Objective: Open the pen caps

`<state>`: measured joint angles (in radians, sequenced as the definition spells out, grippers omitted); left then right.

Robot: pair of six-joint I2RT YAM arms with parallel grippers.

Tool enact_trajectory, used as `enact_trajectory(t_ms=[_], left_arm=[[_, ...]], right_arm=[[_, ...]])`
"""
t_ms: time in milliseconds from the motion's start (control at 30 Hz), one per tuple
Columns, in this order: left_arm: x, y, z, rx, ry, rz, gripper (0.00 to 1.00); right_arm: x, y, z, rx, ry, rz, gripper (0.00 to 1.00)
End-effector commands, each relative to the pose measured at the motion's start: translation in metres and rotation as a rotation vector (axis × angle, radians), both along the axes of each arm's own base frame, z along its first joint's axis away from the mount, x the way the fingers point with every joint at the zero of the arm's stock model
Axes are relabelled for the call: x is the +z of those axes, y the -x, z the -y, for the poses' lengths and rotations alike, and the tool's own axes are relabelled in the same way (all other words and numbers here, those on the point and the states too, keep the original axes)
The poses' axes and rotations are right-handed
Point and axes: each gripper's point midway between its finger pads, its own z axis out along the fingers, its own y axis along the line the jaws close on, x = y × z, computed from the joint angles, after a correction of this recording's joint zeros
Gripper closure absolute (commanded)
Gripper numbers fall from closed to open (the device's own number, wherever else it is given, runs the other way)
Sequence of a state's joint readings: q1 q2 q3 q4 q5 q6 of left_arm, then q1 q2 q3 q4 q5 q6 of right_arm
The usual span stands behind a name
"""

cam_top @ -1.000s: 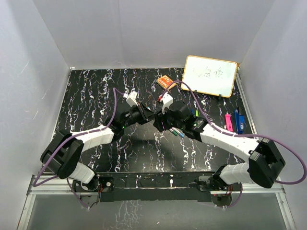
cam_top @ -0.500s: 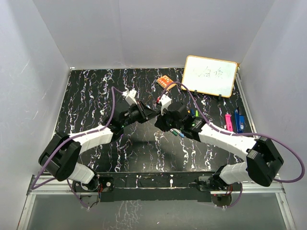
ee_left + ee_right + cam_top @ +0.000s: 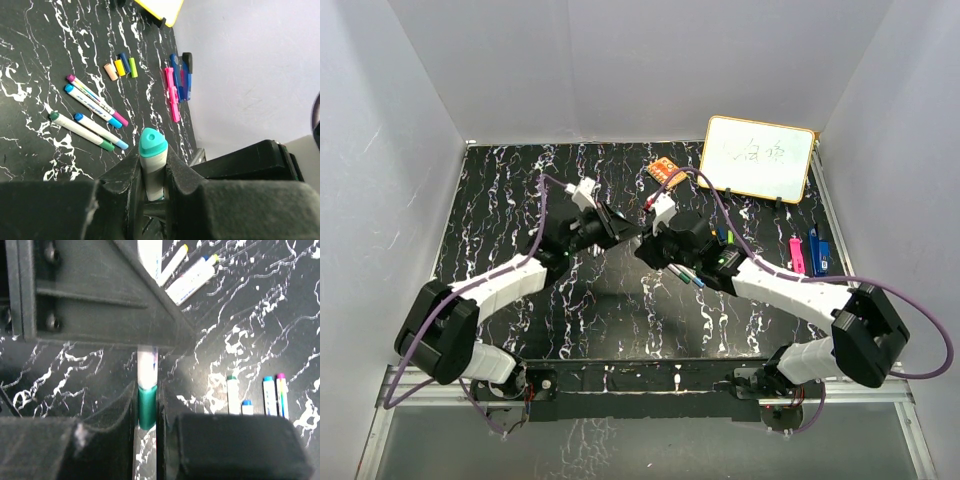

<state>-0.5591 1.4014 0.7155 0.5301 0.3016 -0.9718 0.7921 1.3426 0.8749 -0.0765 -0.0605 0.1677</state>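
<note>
Above the middle of the worktop the two arms meet, and one marker is stretched between them. The main change of the last second is at the right pincer: a moment ago it stood about half open at the marker, and now its fingers are pressed narrow on the teal cap. The left pincer was already tight and remains so; it holds the same marker by its white barrel, with the teal back end standing out between its fingers. In the top view the left wrist has also moved a little to the left and toward the far side, while the right pincer has barely moved. In the right wrist view the cap sits flush against the barrel, with no gap, so I judge that it is not yet pulled off. The new grip means that both ends are now secured, and the next move probably needs a straight pull apart along the marker's axis; a pull at an angle could make the barrel slip in the left fingers. Several loose caps lie together on the worktop, near a row of markers, so part of the task seems done. Whether those lying markers are capped I cannot tell.
</note>
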Motion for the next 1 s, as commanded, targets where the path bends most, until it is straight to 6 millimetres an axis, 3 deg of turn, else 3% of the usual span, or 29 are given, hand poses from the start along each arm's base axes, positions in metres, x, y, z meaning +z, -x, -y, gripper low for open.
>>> enact_trajectory(t_ms=[0,100,233,333,433,567,733,967], left_arm=[[0.043,-0.079,-0.089,0.296,-0.055,0.145,1.0],[0.05,-0.094,-0.113,0.347,-0.121,0.172,1.0],[0.052,-0.098,-0.123,0.352,-0.145,0.179,1.0],[0.044,-0.094,-0.124,0.331,-0.186,0.146,1.0],[0.032,-0.085,-0.127,0.297,-0.256,0.106,1.0],[0.017,-0.072,-0.136,0.263,-0.366,0.045,1.0],[0.002,-0.063,-0.148,0.239,-0.475,-0.02,1.0],[-0.036,-0.064,-0.153,0.15,-0.525,-0.132,1.0]], right_arm=[[-0.033,0.018,0.027,-0.038,0.095,-0.094,1.0],[-0.033,0.022,0.038,-0.065,0.099,-0.085,1.0],[-0.024,0.017,0.049,-0.122,0.105,-0.05,1.0],[-0.01,-0.002,0.062,-0.254,0.125,-0.019,1.0],[-0.01,-0.033,0.091,-0.411,0.189,-0.036,1.0],[-0.021,-0.073,0.114,-0.5,0.238,-0.088,1.0],[-0.041,-0.112,0.125,-0.536,0.292,-0.126,1.0],[-0.071,-0.139,0.134,-0.544,0.325,-0.211,1.0]])
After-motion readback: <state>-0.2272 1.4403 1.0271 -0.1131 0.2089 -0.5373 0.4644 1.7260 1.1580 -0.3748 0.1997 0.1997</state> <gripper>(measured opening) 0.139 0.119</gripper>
